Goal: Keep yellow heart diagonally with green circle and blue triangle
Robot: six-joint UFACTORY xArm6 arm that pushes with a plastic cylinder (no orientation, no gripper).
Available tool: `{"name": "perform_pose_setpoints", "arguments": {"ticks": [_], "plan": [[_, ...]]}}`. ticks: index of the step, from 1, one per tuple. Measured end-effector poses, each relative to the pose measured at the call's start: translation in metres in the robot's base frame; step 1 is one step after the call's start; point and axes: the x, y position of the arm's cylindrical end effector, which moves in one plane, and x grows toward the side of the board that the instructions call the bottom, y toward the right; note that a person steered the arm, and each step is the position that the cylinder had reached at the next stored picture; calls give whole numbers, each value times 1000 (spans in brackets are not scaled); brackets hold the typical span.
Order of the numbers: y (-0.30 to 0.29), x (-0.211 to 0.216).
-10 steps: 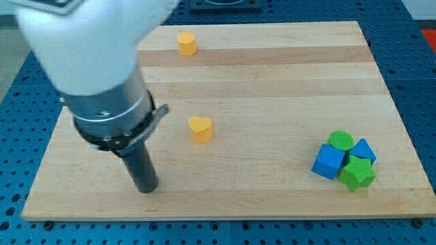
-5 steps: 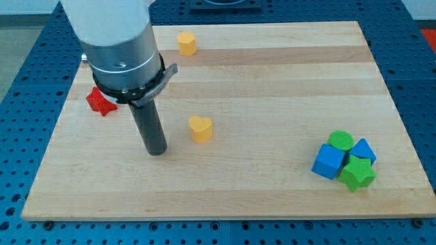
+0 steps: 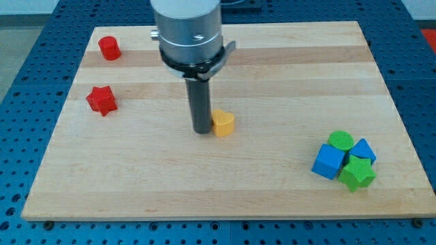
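Observation:
The yellow heart point(image 3: 223, 124) lies near the board's middle. My tip point(image 3: 202, 131) is right against its left side, touching it. The green circle point(image 3: 340, 141) and the blue triangle point(image 3: 363, 150) sit in a tight cluster at the view's lower right, far right of the heart and slightly lower. The arm's body hides the board's top middle.
A blue cube point(image 3: 328, 162) and a green star point(image 3: 357, 173) sit in the same cluster. A red star point(image 3: 101, 100) and a red round block point(image 3: 109, 47) are at the view's upper left. The wooden board point(image 3: 286, 75) rests on a blue perforated table.
My tip swept from the lower left to the right and reached the yellow heart, which has shifted right. The arm now hides the yellow block at the top and uncovers the red blocks.

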Motion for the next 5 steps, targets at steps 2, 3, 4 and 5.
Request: {"name": "perform_pose_setpoints", "arguments": {"ticks": [2,3,4,5], "plan": [[34,-5],[57,-5],[55,-5],[14,-6]]}}
